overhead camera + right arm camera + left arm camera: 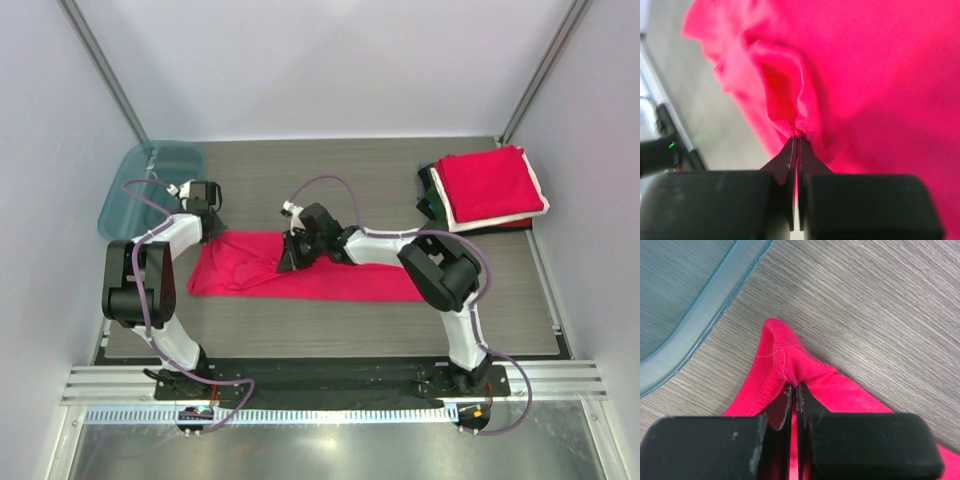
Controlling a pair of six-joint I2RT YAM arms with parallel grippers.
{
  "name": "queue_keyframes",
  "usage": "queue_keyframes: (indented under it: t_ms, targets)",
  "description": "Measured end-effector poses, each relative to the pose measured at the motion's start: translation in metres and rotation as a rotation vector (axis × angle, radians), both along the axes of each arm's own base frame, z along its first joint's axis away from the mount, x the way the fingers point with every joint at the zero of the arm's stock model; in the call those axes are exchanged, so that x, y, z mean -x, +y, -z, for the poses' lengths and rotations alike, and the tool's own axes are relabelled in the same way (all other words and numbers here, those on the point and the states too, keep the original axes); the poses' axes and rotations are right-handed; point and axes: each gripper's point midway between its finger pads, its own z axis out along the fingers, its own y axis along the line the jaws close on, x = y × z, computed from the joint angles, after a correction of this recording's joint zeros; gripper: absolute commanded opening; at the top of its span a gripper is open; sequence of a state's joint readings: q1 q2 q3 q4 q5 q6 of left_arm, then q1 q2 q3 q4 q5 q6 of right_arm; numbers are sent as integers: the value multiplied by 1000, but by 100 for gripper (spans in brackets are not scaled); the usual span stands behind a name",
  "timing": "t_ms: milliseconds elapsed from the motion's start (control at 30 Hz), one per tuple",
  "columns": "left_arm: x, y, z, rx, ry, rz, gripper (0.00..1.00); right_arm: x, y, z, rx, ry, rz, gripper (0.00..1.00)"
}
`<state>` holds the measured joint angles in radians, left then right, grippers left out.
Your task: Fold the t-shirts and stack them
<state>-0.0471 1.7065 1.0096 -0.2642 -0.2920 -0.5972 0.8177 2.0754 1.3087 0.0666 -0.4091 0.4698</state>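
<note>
A crimson-red t-shirt (340,272) lies folded in a long strip across the middle of the table. My left gripper (212,228) is shut on its left end; in the left wrist view the jaws (795,385) pinch a hemmed corner of the red fabric (785,355). My right gripper (292,255) is shut on a bunched fold near the strip's middle-left; in the right wrist view the jaws (797,137) pinch the red cloth (865,75). A stack of folded t-shirts (488,188), red on top over white and dark layers, sits at the back right.
A translucent teal plastic tray (150,185) stands at the back left, its rim close to my left gripper, and it also shows in the left wrist view (700,305). White walls enclose the wood-grain table (330,180). The arm bases sit on the near rail.
</note>
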Motion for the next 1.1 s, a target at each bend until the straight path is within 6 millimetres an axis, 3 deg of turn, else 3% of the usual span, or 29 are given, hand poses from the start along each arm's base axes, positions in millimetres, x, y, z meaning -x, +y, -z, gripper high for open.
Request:
queue_keyframes:
  t_ms: [100, 233, 267, 333, 400, 533, 600, 667, 700, 733, 800, 900, 1100]
  targets:
    - [0, 1, 0, -5, 1, 1, 0, 29, -11, -8, -25, 20, -23, 30]
    - [0, 2, 0, -7, 1, 2, 0, 72, -13, -2, -29, 47, -81, 43]
    - [0, 2, -1, -7, 0, 2, 0, 80, -14, 0, -28, 55, -93, 51]
    - [0, 2, -1, -7, 0, 2, 0, 99, -17, 7, -17, 78, -118, 53]
    - [0, 2, -1, -7, 0, 2, 0, 104, -17, 8, -15, 81, -129, 53]
    - [-1, 1, -1, -4, 0, 5, 0, 81, -7, -14, -57, 45, -106, 54]
    - [-1, 1, -1, -1, 0, 6, 0, 60, 5, -37, -106, 7, -92, 68]
    - [-1, 0, -1, -1, 0, 8, 0, 38, 18, -60, -160, -34, -80, 95]
    - [-1, 0, -1, -2, -1, 9, 0, 28, 24, -71, -186, -54, -76, 89]
    - [-1, 0, -1, -2, 0, 10, 0, 12, 33, -87, -228, -94, -79, 89]
    - [0, 0, -1, -3, 2, 13, 0, -5, 43, -95, -260, -96, -86, 86]
    - [-1, 1, -1, -6, 1, 18, 0, -34, 67, -92, -304, -98, -110, 82]
    - [-1, 0, -1, -3, 0, 25, 0, -46, 86, -41, -308, 20, -174, 81]
